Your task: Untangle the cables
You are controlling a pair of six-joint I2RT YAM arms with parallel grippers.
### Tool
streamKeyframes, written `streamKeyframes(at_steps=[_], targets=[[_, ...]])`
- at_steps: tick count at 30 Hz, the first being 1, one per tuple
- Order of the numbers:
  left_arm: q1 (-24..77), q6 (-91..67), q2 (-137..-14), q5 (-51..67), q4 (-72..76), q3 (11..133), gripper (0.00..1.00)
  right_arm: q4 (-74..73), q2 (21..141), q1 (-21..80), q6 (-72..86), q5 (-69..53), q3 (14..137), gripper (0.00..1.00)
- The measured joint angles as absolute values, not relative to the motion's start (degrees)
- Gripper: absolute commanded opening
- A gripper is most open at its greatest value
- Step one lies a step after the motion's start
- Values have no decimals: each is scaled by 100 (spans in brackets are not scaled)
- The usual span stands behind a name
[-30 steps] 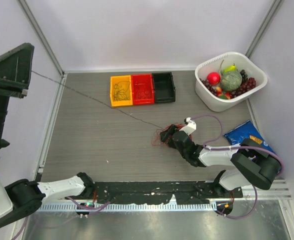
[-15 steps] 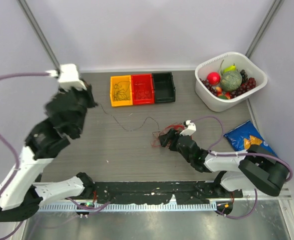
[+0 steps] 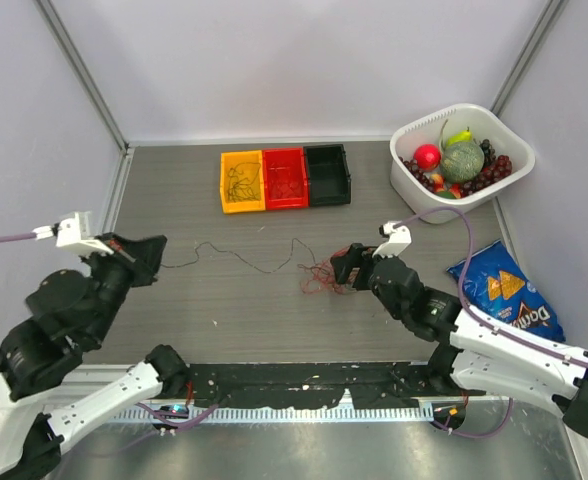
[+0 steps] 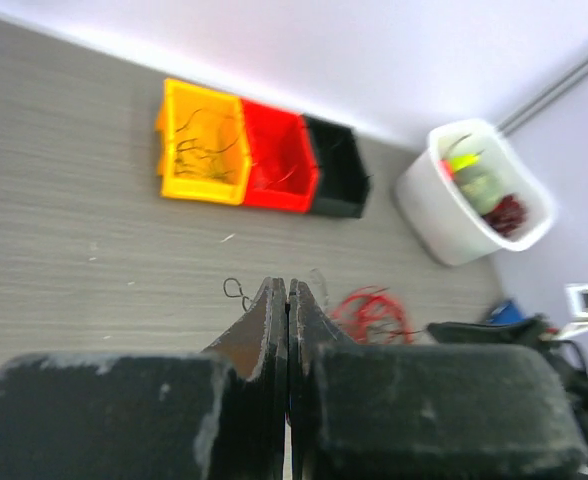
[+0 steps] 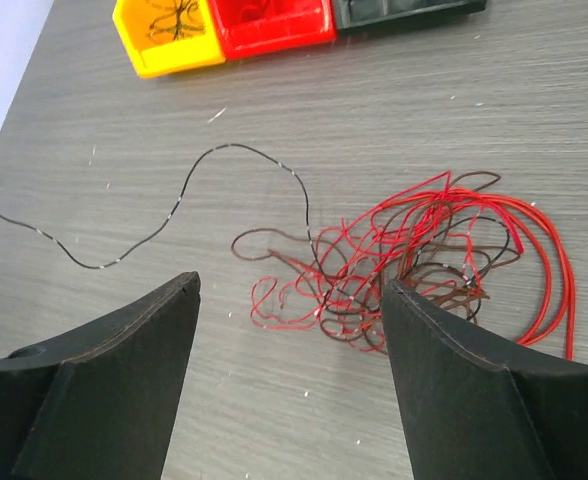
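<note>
One dark wire [image 5: 244, 148] lies drawn out in a slack, wavy line across the middle of the table [image 3: 174, 200]. It runs from the left gripper [image 4: 287, 295] on the left side to the tangle [image 5: 414, 255] right of centre. The left gripper's fingers are pressed fully together. The wire's left end runs up to their tips, so it looks pinched there, though the strand is too fine to see between the pads. The wire's right end meets the left edge of the tangle, and I cannot tell whether it is free of the loops.

The right gripper [image 5: 289, 290] hangs well above the table at the tangle's right side with its jaws spread wide, holding nothing.

By my reading the task is partway done. At the far side, the yellow bin [image 3: 225, 182] already holds a few dark wires. The red bin [image 3: 285, 205] beside it seems to hold some thin red strands, and what the black bin [image 3: 329, 198] holds cannot be made out. The bulk of the work is left: the tangle is a heap of many red loops woven through with dark-brown ones. Each strand has to come out singly, starting with the last stretch of the dark wire.
</note>
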State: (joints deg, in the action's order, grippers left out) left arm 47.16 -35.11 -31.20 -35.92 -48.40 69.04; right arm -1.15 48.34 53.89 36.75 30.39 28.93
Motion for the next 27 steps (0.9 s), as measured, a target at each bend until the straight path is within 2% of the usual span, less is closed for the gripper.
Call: streamKeyframes(at_steps=[6,12,23,24,25,27], targets=[[4716,-3876,-2722,-3155,-4895,7105,0,-386,5282,5389,3839,2193,3402,76],[4716,-3999,-2502,-3002,-5131,7102,0,327,6963,5391,5424,1319,3798,75],[4716,-4152,-1892,-2827,-5271,7041,0,1286,8538,5395,6910,1131,4344,66],[4716,-4156,-1879,-2799,-5282,7030,0,1393,8705,5395,6954,1120,4355,63],[4716,-4158,-1872,-2766,-5297,7024,0,1503,8879,5395,6978,1116,4375,57],[4716,-4163,-1872,-2679,-5321,7004,0,1627,9279,5387,6952,1094,4525,22]])
